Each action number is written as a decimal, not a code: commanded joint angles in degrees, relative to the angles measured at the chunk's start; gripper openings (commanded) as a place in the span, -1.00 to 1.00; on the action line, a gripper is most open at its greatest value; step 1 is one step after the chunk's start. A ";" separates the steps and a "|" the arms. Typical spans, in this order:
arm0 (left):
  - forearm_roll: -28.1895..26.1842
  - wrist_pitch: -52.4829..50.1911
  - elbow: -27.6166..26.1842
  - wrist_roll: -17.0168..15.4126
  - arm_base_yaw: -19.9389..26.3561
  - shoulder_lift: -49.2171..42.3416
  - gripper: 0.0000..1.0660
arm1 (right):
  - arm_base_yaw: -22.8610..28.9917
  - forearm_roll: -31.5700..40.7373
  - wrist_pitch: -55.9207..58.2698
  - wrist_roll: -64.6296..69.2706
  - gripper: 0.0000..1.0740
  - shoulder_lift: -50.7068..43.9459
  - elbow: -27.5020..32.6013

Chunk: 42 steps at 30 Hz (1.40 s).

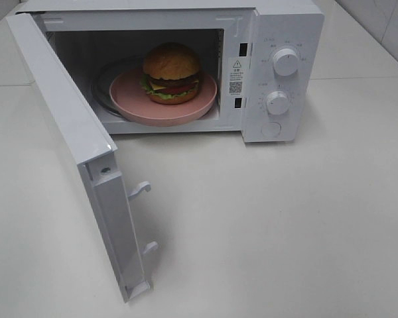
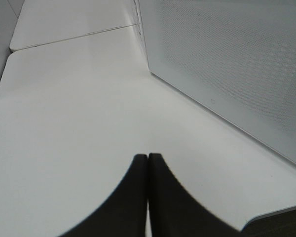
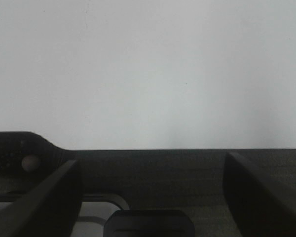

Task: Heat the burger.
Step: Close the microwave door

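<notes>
Closing the door looks to be the step in hand, so start with your left gripper [image 2: 148, 156]; its two dark fingers are pressed together tip to tip and hold nothing. Ahead of those fingertips and off to one side stands the white hinged door [image 2: 227, 64] with its perforated window, apart from them, not touched. To do this well, I would lay the closed fingers flat on the door's outer face near its free edge, away from the hinge, and sweep it round in one steady arc; watch that the two white latch hooks [image 1: 140, 189] meet their slots squarely.

Beyond the door, well away from both sets of fingers, the round burger [image 1: 172, 73], with golden-brown bun, green lettuce and yellow cheese, sits on the round pink plate [image 1: 159, 114] inside the white boxy microwave [image 1: 298, 26]; its two white round knobs [image 1: 286, 61] lie further right. Your right gripper [image 3: 150, 165] has its fingers spread wide and empty, over the dark area just off the bare white table's edge.

The high view alone shows the burger, hooks and knobs, yet neither arm; only the wrist views show you the fingers.
</notes>
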 commanded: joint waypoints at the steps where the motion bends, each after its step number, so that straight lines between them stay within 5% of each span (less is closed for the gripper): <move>1: -0.23 -0.74 0.23 -0.11 0.11 -1.20 -0.99 | -0.34 0.23 -1.55 -0.69 0.37 -2.12 1.20; 14: -0.23 -0.74 0.23 -0.11 0.11 -1.20 -0.99 | -0.29 7.10 -10.54 -8.25 0.37 -22.17 3.55; 26: -1.15 -1.03 0.06 -0.11 0.11 -1.09 -0.99 | -0.29 8.59 -11.06 -10.37 0.37 -25.55 4.01; 33: -1.09 -9.28 -0.97 -0.11 0.11 -1.09 -0.99 | -0.29 8.42 -11.12 -10.37 0.37 -25.55 4.01; 42: -1.60 -29.79 8.59 -0.11 0.11 0.74 -0.99 | -0.29 8.42 -11.12 -10.37 0.37 -25.55 4.01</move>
